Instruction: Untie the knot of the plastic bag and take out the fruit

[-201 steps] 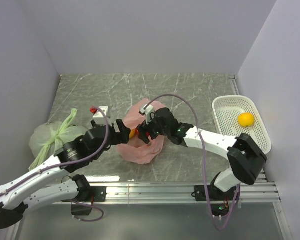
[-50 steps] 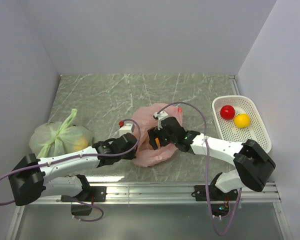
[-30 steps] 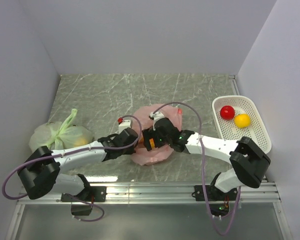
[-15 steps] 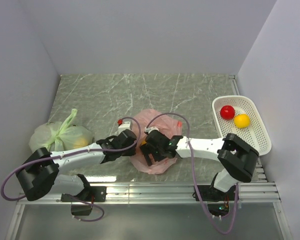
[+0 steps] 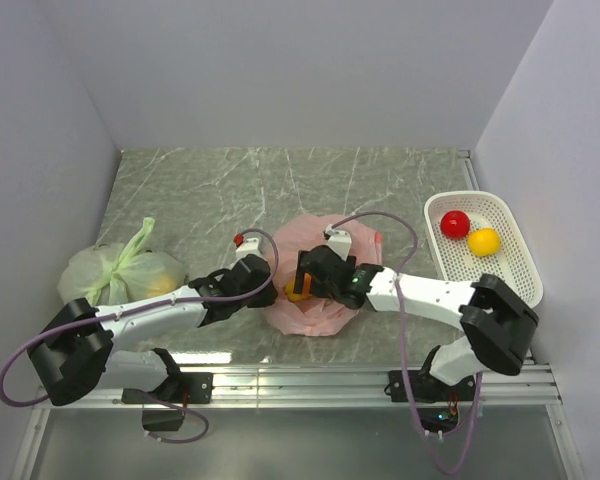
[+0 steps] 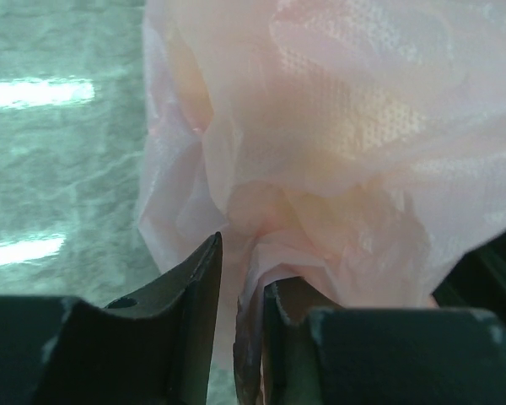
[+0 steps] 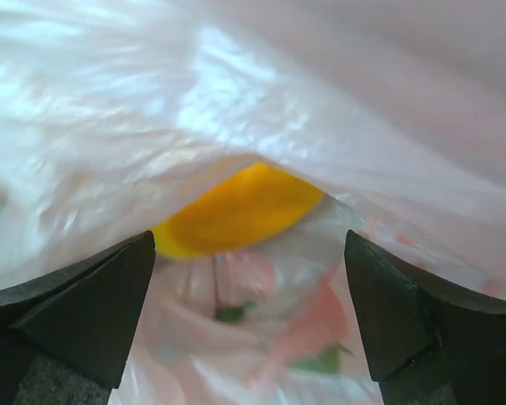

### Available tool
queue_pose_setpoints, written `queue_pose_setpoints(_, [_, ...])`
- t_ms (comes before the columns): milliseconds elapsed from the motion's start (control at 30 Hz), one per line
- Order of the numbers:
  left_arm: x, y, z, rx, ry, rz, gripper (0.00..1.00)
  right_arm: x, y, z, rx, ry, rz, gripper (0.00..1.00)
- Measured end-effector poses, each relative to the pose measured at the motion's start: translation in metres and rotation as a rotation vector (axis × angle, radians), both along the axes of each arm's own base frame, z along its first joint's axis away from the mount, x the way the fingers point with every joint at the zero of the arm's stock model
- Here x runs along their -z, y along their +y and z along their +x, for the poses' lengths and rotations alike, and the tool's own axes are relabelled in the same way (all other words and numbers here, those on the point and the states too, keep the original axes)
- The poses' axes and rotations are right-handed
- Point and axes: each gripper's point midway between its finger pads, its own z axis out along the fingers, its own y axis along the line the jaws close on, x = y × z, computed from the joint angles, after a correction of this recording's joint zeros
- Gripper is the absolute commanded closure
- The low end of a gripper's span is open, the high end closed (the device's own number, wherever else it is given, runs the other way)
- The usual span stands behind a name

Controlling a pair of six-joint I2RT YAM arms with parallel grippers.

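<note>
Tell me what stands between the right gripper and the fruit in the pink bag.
A fold of the plastic bag overhangs the top of the orange fruit. Below it, nothing else visibly lies between the fruit and the open right gripper.

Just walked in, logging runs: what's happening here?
Two robot arms work on the pink plastic bag. The right claw is wide open at the bag's mouth, facing an orange fruit inside. The left claw, nearly closed, has a fold of the bag between its fingers. A red fruit and a yellow fruit lie in the white basket.
</note>
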Motion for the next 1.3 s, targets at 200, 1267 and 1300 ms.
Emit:
queue_pose_setpoints(200, [-0.008,-0.014,-0.001,0.022,0.002,-0.072,0.71,0.023,0.007,0.007,0.192,0.095,0.052,0.0])
queue_pose_setpoints(1267, [0.004,0.0,0.038,-0.09,-0.016,-0.022,0.73,-0.075,0.006,0.022,0.166,-0.026,0.292,1.0])
queue_pose_setpoints(1300, [0.002,0.002,0.043,-0.1,-0.023,-0.018,0.73,-0.082,0.007,0.019,0.128,-0.025,0.306,1.0])
